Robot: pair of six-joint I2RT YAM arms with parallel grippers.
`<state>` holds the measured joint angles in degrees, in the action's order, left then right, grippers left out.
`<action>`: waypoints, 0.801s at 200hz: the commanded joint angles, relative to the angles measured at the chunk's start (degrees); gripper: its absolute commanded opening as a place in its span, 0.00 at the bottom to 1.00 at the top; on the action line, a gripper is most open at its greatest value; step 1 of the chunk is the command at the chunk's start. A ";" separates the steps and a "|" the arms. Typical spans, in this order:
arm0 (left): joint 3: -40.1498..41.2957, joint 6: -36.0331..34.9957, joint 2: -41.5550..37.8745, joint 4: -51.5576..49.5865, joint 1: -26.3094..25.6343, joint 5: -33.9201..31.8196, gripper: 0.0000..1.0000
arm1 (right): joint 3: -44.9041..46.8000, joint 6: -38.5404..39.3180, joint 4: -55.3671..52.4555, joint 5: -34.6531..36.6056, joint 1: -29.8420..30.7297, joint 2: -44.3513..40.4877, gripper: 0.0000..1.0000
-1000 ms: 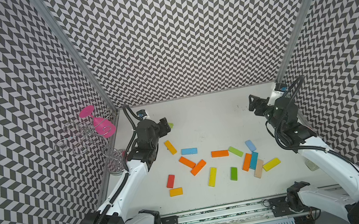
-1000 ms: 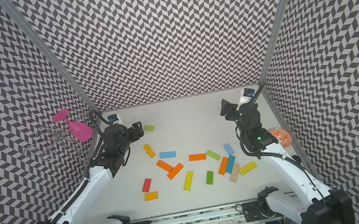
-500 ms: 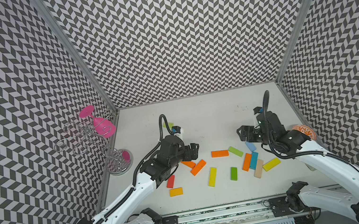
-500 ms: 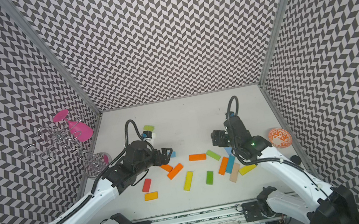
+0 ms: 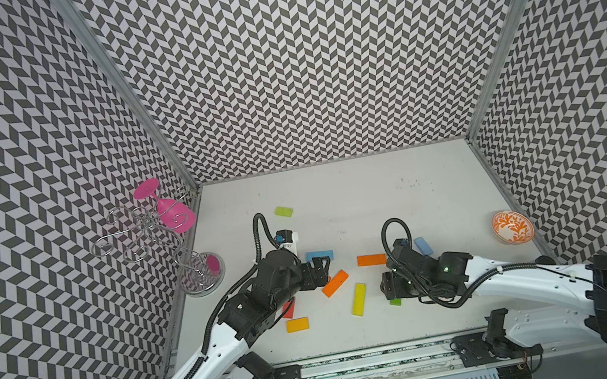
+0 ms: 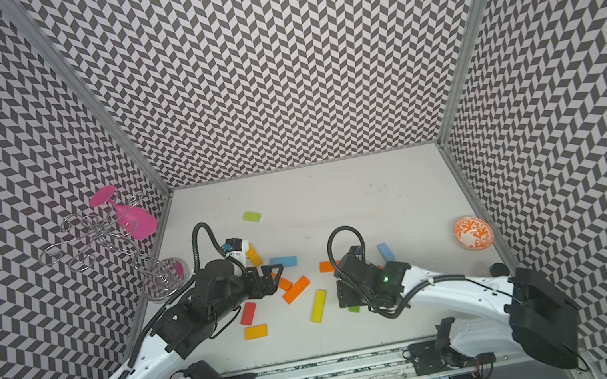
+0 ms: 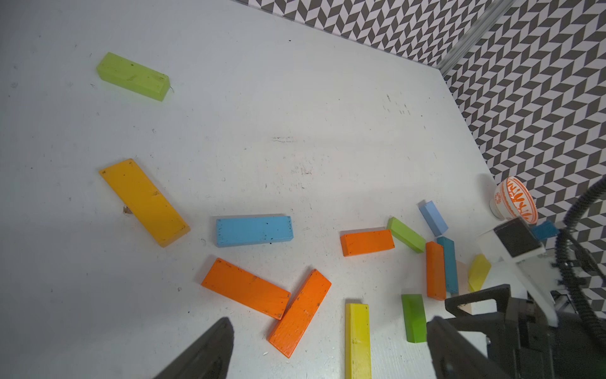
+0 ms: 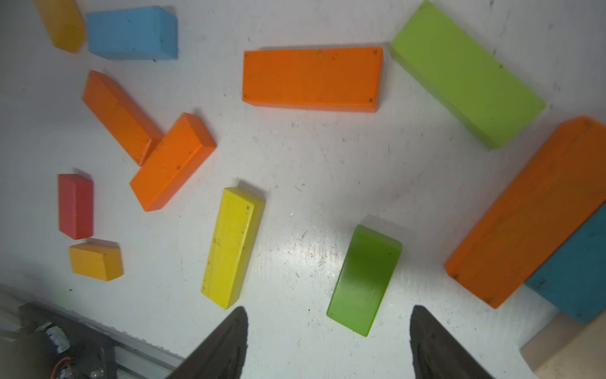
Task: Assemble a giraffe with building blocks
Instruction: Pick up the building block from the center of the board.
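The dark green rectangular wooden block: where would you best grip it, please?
Across its two long sides, midway along, from above: the dark green rectangular wooden block lies flat, with bare white table along both sides, ahead of the open right gripper.

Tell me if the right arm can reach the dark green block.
Probably yes. The right arm's open fingers hover just short of the dark green block, and no other block crowds its sides.

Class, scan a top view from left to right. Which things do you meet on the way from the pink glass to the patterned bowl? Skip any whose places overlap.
Pink glass → lime green block → blue block → yellow block → light blue block → orange patterned bowl.
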<state>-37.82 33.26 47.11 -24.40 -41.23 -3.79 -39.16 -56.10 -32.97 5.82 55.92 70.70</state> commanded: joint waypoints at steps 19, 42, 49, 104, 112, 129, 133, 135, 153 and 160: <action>-1.49 -0.17 -0.60 -3.54 0.18 -4.09 0.95 | -0.50 -11.73 -1.14 4.76 2.87 3.53 0.77; -1.19 -0.31 -1.32 -3.03 0.69 -4.29 0.96 | -0.36 -12.70 0.59 3.95 2.97 5.85 0.75; -1.03 -0.38 -1.41 -2.93 0.79 -4.29 0.96 | -0.58 -13.35 0.40 4.31 2.99 6.55 0.74; -0.37 -0.69 -1.87 -2.68 1.07 -3.85 0.95 | -3.33 -13.21 1.18 5.79 2.71 12.66 0.67; -0.35 -0.81 -1.93 -2.67 1.07 -3.77 0.95 | -3.63 -13.41 0.96 6.02 2.57 13.64 0.65; -0.05 -0.82 -2.11 -2.24 1.07 -3.48 0.95 | -4.41 -13.11 0.63 6.21 2.35 15.27 0.62; 0.06 -0.75 -2.11 -2.08 1.15 -3.27 0.95 | -4.44 -13.26 0.59 6.38 2.27 15.49 0.61; 0.13 -0.78 -2.11 -2.01 1.15 -3.18 0.95 | -4.48 -13.38 0.57 6.39 2.27 15.62 0.61; 0.46 -0.73 -2.24 -1.79 1.24 -2.84 0.95 | -5.26 -13.12 0.01 6.39 2.11 16.31 0.57; 0.60 -0.71 -2.29 -1.66 1.31 -2.71 0.95 | -5.48 -13.16 -0.30 6.56 2.09 16.32 0.56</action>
<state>-37.82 32.64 45.63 -26.44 -40.45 -6.70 -43.53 -68.42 -32.97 10.83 58.30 85.93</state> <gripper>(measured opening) 0.950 0.575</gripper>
